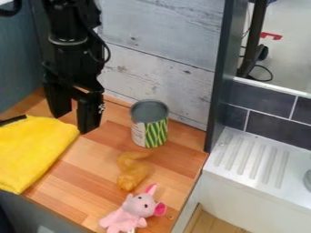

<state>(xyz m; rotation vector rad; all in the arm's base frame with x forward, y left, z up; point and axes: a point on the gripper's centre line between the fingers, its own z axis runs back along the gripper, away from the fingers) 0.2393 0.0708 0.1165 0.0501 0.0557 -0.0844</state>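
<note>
wooden counter (81, 174) beneath my black gripper (72, 124), its fingers spread with nothing between them, yellow cloth (32, 148) right by its fingertips, upright can (156, 134) to its right in my view, pink plush toy (128, 216) well in front of it, orange-brown toy (133, 172) closer

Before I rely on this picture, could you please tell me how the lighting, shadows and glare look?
In the camera view, light looks soft and fairly even, without harsh glare on the cloth or can; the gripper is very dark, showing little surface detail; the white drainboard is bright, its ridges distinct.
</note>
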